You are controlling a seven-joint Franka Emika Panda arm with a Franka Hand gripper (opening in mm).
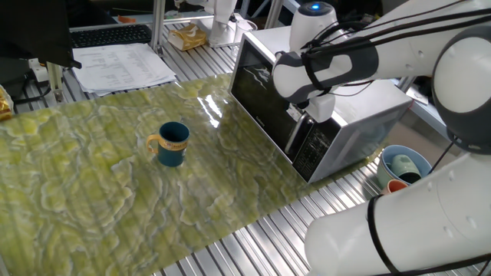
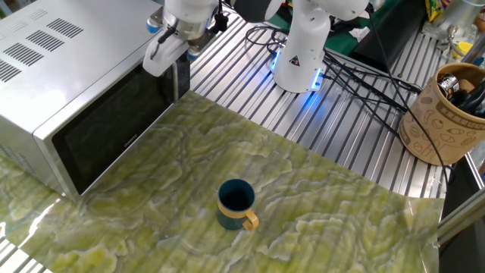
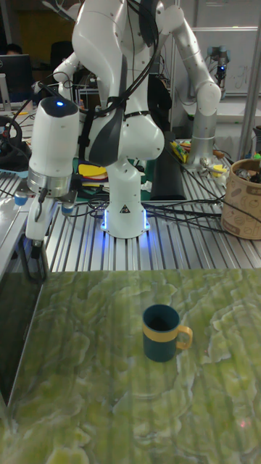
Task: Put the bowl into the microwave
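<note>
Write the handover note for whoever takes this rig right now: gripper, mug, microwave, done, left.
Gripper: at the microwave's control-panel end, by the door edge; open or shut can't be told.
Mug: upright on the green mat, well apart from the microwave, untouched.
Microwave: door looks closed or barely ajar.
Done: nothing with the mug yet.
Left: open the door fully, pick up the mug, set it inside.

A robotics lab: behind the microwave (image 1: 322, 115) stand a second white robot arm (image 3: 199, 94) (idle-looking), loose cables (image 2: 364, 76), a keyboard (image 1: 107, 34), papers (image 1: 123, 67) and a slatted metal bench (image 2: 250, 98).
</note>
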